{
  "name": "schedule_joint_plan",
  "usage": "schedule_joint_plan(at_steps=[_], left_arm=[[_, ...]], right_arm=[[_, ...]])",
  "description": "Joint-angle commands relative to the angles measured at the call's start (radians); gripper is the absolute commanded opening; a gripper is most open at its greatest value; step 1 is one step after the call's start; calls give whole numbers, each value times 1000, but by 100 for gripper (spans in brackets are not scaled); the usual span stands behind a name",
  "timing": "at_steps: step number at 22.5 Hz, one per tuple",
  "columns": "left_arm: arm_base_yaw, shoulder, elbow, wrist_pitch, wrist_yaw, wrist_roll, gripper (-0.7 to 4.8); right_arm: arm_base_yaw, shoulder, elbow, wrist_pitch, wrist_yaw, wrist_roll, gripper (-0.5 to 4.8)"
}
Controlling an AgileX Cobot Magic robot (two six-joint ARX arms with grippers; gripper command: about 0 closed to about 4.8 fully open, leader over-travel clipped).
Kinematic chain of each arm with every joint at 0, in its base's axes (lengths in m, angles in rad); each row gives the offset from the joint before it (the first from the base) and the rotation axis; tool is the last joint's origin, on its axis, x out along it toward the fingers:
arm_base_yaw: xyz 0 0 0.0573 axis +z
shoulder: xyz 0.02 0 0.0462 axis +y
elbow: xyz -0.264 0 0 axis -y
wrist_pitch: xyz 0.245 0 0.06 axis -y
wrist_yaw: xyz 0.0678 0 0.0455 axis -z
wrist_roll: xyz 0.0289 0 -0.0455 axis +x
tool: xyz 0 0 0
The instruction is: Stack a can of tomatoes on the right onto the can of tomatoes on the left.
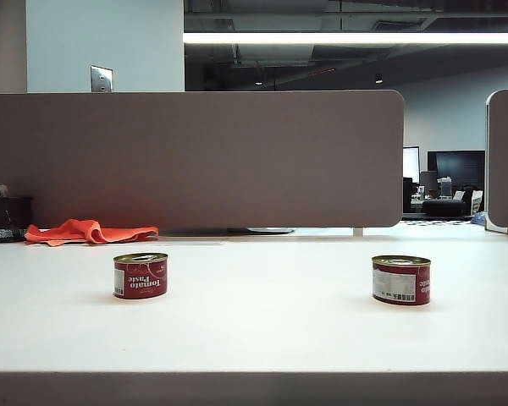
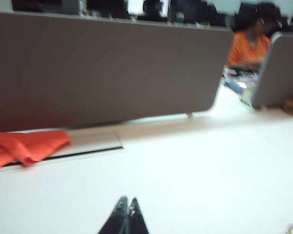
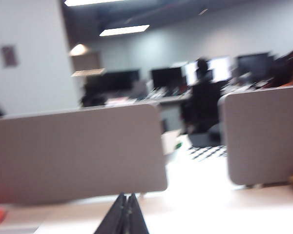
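Observation:
Two short red tomato paste cans with gold lids stand upright on the white table. The left can and the right can are far apart, with nothing touching either. Neither arm shows in the exterior view. My left gripper is shut and empty, its dark tips pressed together above bare tabletop. My right gripper is also shut and empty, pointing level toward the grey partition. Both wrist views are blurred, and neither shows a can clearly.
A grey partition runs along the table's far edge, with a second panel at the far right. An orange cloth lies at the back left beside a dark cup.

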Motion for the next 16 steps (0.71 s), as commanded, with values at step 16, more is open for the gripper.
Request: schedule_joint_plan(at_steps=[16], left_arm=[[-148,141,161,-354,-53,94,-5]], right_arm=[[307,533,409,-510,40,-182,-5]])
